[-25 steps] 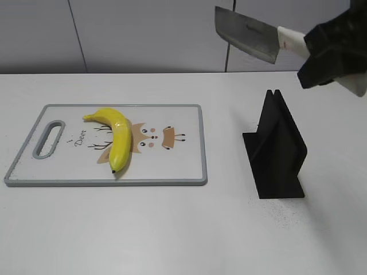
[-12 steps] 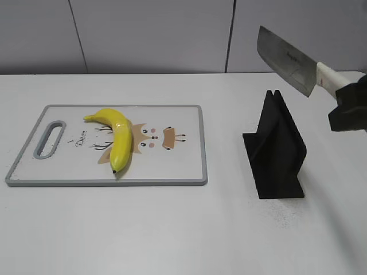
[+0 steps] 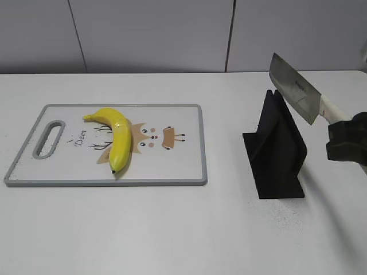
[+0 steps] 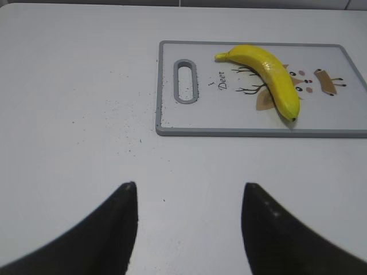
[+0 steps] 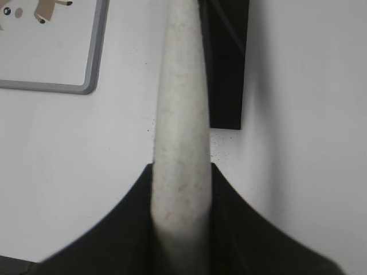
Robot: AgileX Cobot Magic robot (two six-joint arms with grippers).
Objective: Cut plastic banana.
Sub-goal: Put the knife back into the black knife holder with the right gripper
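Note:
The plastic banana (image 3: 116,136) lies whole on the white cutting board (image 3: 183,160), left of its middle; it also shows in the left wrist view (image 4: 266,77). My right gripper (image 3: 346,140) is shut on the pale handle (image 5: 180,132) of a cleaver whose steel blade (image 3: 295,87) slants up to the left, just above the black knife stand (image 3: 278,149). My left gripper (image 4: 189,189) is open and empty above bare table, short of the board's handle end; it is out of the exterior view.
The cutting board (image 4: 338,117) has a grey rim, a handle slot (image 4: 186,80) and a deer print. The knife stand (image 5: 226,63) stands on the white table right of the board. A grey wall runs behind the table.
My right gripper has carried the cleaver down and to the right, from high above the table to just over the knife stand. The banana and board have not moved.

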